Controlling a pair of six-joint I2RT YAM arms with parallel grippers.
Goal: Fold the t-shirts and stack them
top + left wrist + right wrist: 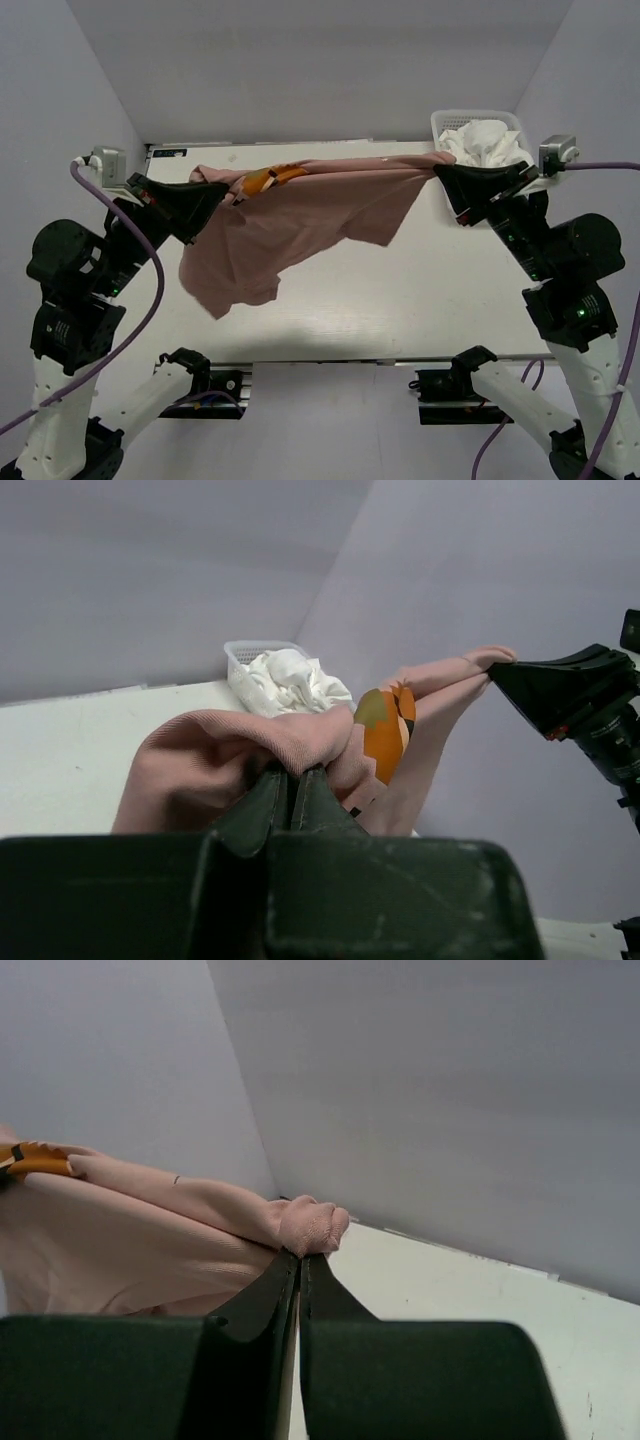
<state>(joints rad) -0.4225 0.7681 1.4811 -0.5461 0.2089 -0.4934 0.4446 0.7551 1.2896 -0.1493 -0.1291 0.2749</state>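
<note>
A dusty pink t-shirt hangs stretched in the air between my two grippers above the table, its orange-brown chest graphic near the upper left. My left gripper is shut on the shirt's left end; the left wrist view shows the cloth bunched over the closed fingertips. My right gripper is shut on the right end; the right wrist view shows a knot of pink cloth pinched at the tips. White t-shirts lie crumpled in the basket.
A white plastic mesh basket stands at the table's far right corner, also in the left wrist view. The white table lies under the hanging shirt. Grey walls enclose the back and sides.
</note>
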